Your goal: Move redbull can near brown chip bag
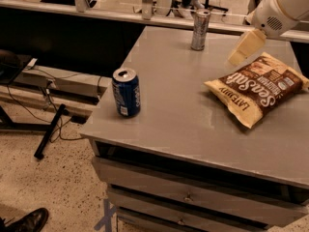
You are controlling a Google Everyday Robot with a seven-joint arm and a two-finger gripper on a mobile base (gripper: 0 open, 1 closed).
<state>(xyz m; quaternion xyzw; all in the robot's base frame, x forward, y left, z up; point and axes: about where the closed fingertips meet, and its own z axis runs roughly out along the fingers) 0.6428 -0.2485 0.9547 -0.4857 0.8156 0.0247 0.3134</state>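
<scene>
The redbull can [199, 30] is a tall slim silver can standing upright at the far edge of the grey table [178, 105]. The brown chip bag [258, 87] with white "Sea Salt" lettering lies flat on the right side of the table. My gripper [245, 48] hangs from the white arm at the upper right, above the table between the can and the bag. It sits to the right of the can and apart from it, just over the bag's far left corner, and holds nothing that I can see.
A wider blue soda can [126, 92] stands near the table's left front edge. Drawers [188, 195] run below the tabletop. A black bench and cables [53, 95] lie on the floor to the left. A shoe [29, 220] shows at the bottom left.
</scene>
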